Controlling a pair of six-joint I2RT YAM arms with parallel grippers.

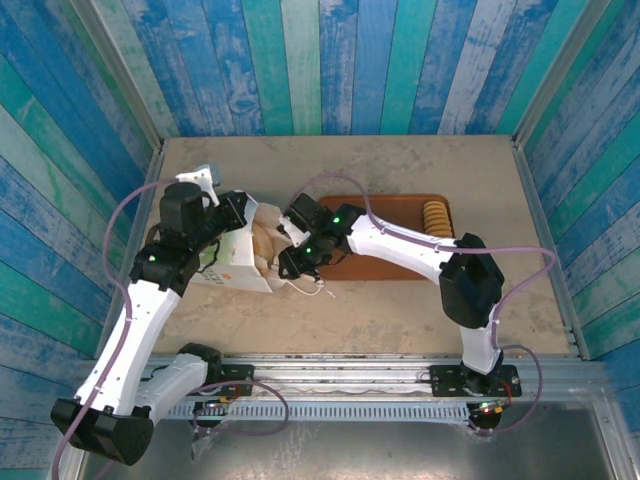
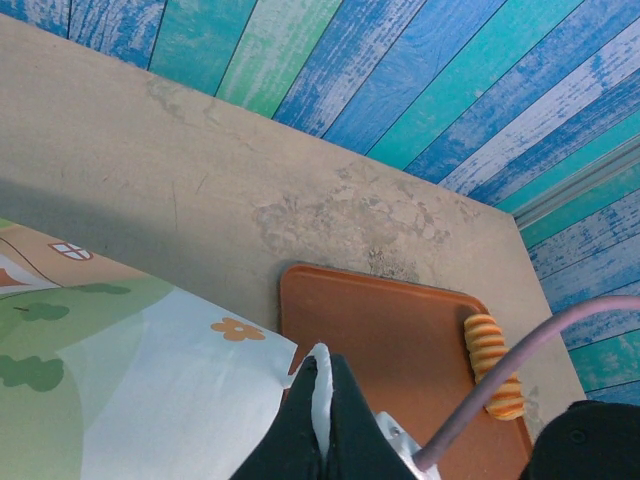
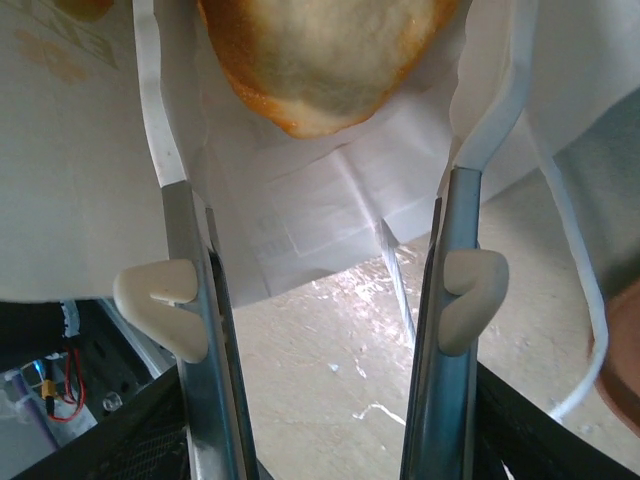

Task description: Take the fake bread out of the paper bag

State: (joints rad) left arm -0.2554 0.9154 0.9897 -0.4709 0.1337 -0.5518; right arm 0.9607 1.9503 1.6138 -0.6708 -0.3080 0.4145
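At the mouth of the paper bag [image 1: 232,265], which lies on the surface, our right end effector [image 1: 290,250] has its jaws parted, straddling a pale oval loaf [image 3: 320,60] just inside. Left end effector [image 2: 322,400] is pinched on the bag's rim. We judge the loaf light, rigid and glossy, so slippery: grip mid-body, across the short axis. Bag paper is thin and will crumple. One ridged roll [image 1: 435,217] lies well apart from the bag.
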